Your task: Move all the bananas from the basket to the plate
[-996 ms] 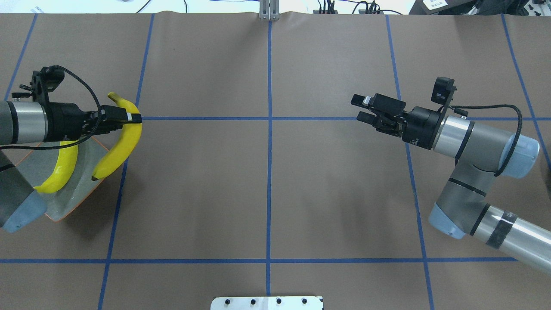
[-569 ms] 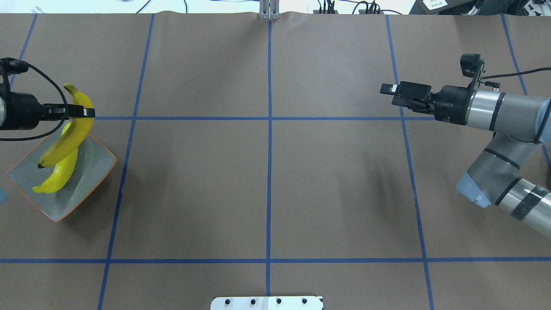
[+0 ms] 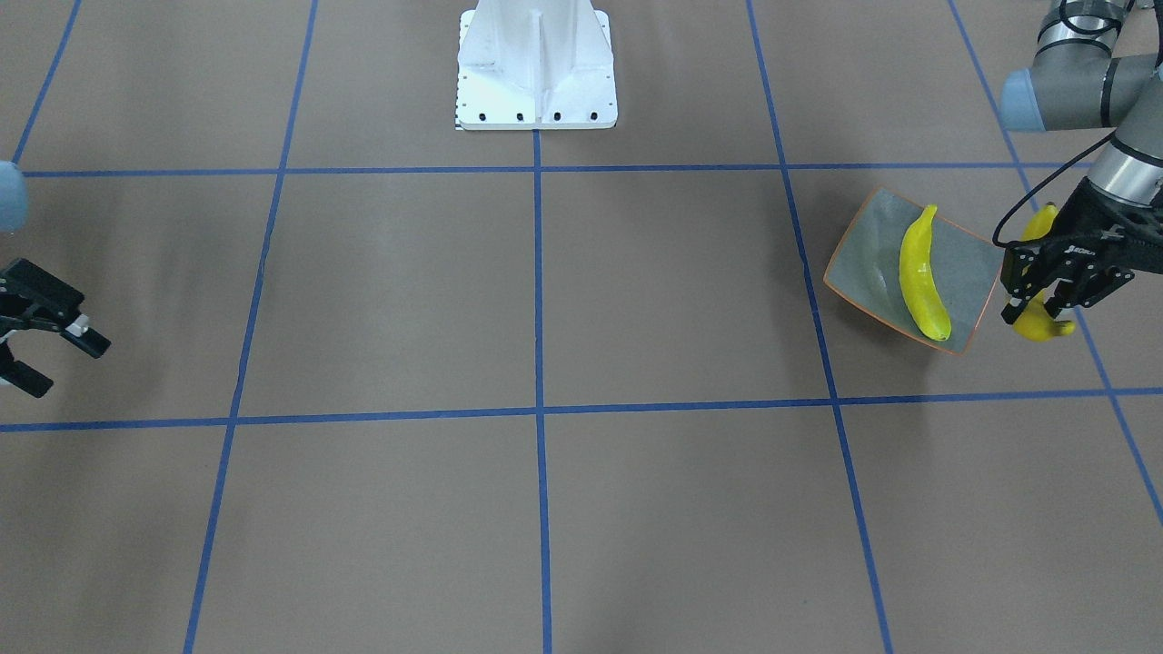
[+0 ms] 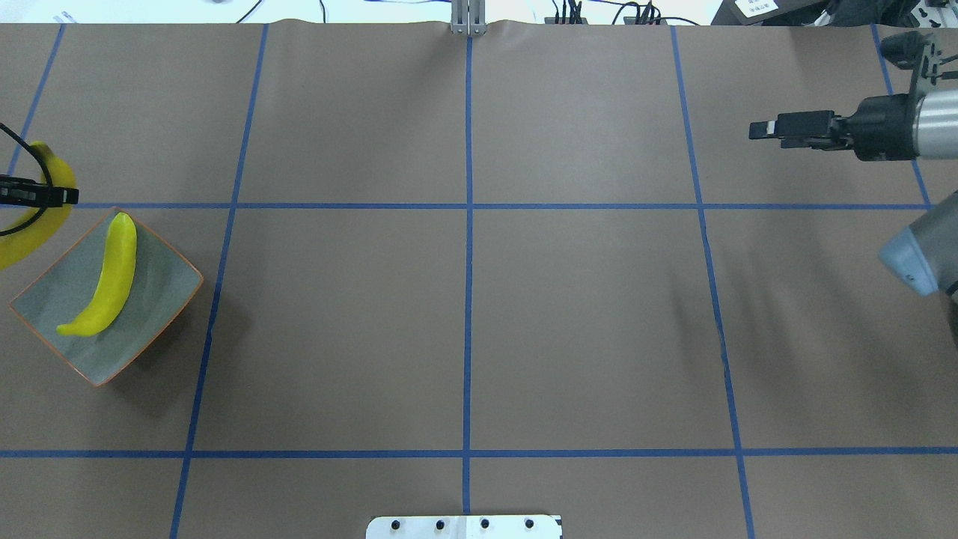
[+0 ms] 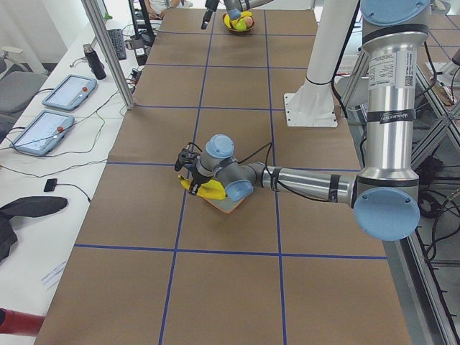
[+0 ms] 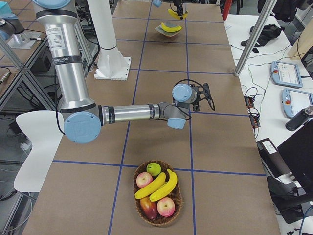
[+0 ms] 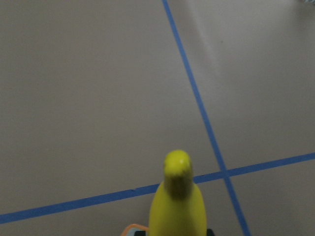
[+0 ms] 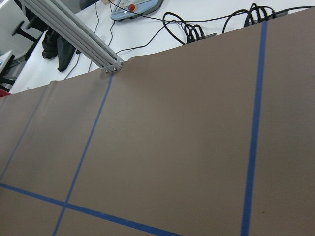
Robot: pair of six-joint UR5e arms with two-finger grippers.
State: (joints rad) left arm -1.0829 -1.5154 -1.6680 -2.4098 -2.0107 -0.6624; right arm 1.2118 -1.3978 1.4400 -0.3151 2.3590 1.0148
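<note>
Starting from the near end of the right-side view: basket [image 6: 157, 223] on the bench [image 6: 220, 147], with two bananas [image 6: 164, 188] lying side by side in it. Red apples [image 6: 166, 206] and one green apple [image 6: 153, 169] lie around them.

Next out is the right pincer [image 3: 68, 368], fingers spread and nothing between them. It hangs above bare brown paper, well apart from the basket. Its wrist camera shows paper, blue tape lines [image 8: 253, 128] and cables past the bench edge.

White robot base [image 3: 536, 64] stands mid-bench at the robot's side.

Far end: the plate [image 4: 157, 292] sits corner-on to the tape grid, orange rim showing. One banana [image 4: 112, 273] lies lengthwise across its grey floor.

Just beside the plate's outer rim, on the side away from mid-bench, the left pincer [image 3: 1045, 309] is clamped across the middle of a carried banana [image 3: 1040, 325]. Both ends curve out past the fingers. The left wrist view shows its stem end in front of the lens. Whether this banana touches the plate, I cannot tell.
</note>
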